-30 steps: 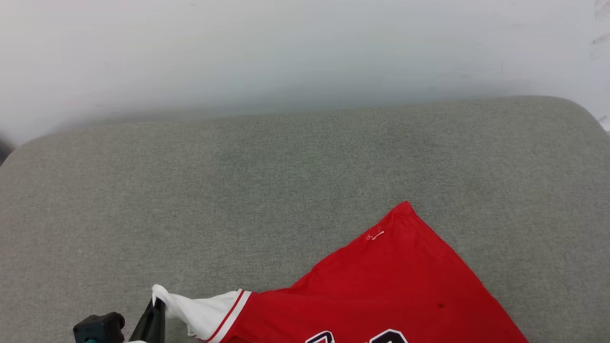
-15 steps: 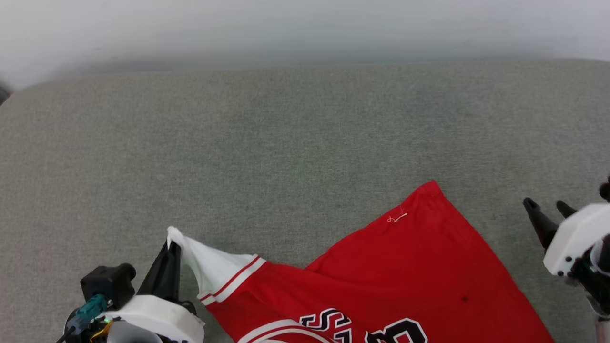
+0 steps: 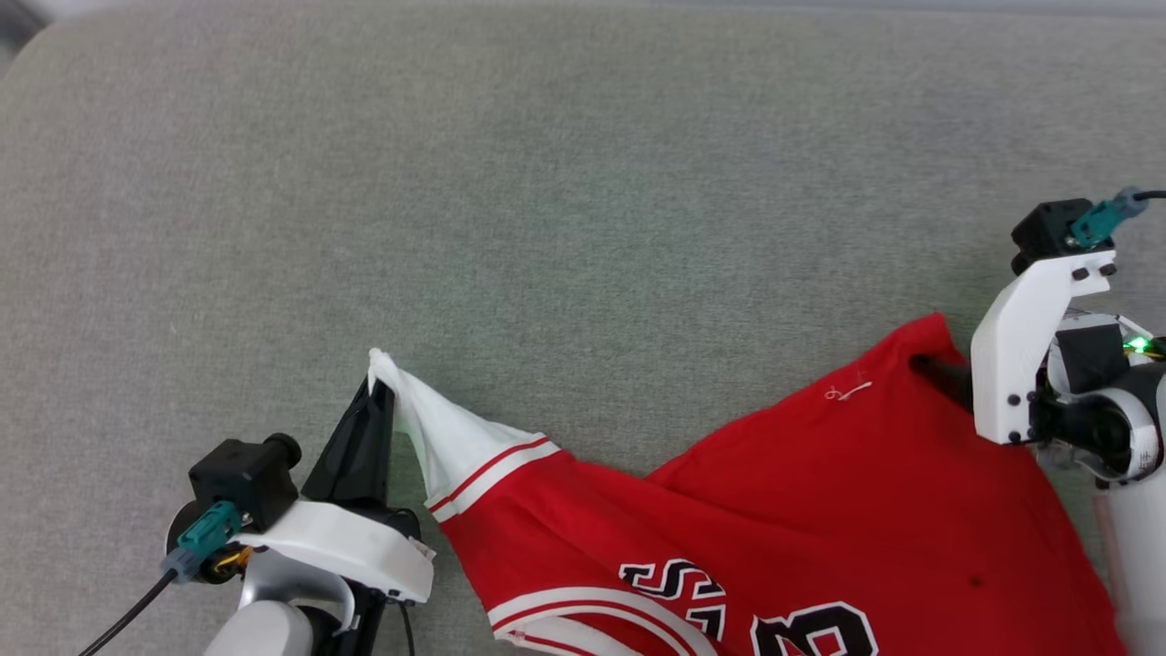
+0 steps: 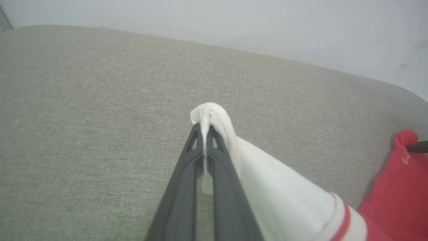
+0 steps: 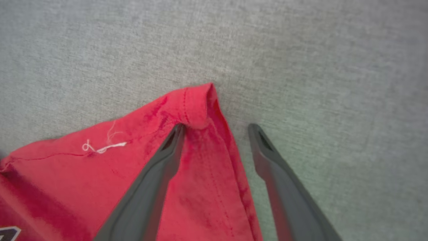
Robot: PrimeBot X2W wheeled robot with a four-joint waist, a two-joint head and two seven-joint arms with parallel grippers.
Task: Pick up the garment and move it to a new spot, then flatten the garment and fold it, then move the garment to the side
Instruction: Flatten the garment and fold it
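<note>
The garment (image 3: pixel 820 510), red with black lettering (image 3: pixel 674 583), lies spread at the near side of the grey fabric surface (image 3: pixel 583 182) and runs out of the head view at the bottom. My left end effector (image 3: pixel 372 392) is clamped on a small bunch at the tip of the white sleeve (image 3: pixel 446 437), lifted into a peak above the surface. My right end effector (image 5: pixel 217 127) stands wide. It straddles the side edge just below the red hem corner (image 5: pixel 197 103), with one finger on the cloth and the other on bare surface.

Risks, as I judge them:
- The sleeve bunch in my left end effector (image 4: pixel 204 129) is slight, so a hard pull could draw it out.
- My right finger lies on top of the cloth, not under it. Closing may only wrinkle the hem, or take one layer.
- If only one side rises, the body may twist and fold over itself.
- The loose thread (image 5: pixel 103 145) near the hem could snag.

Open room: bare surface stretches wide beyond the garment to a rounded far edge, with a pale wall (image 4: pixel 234 26) behind it. There is also bare surface to the left of the sleeve. To the right, little surface shows beyond my arm.
</note>
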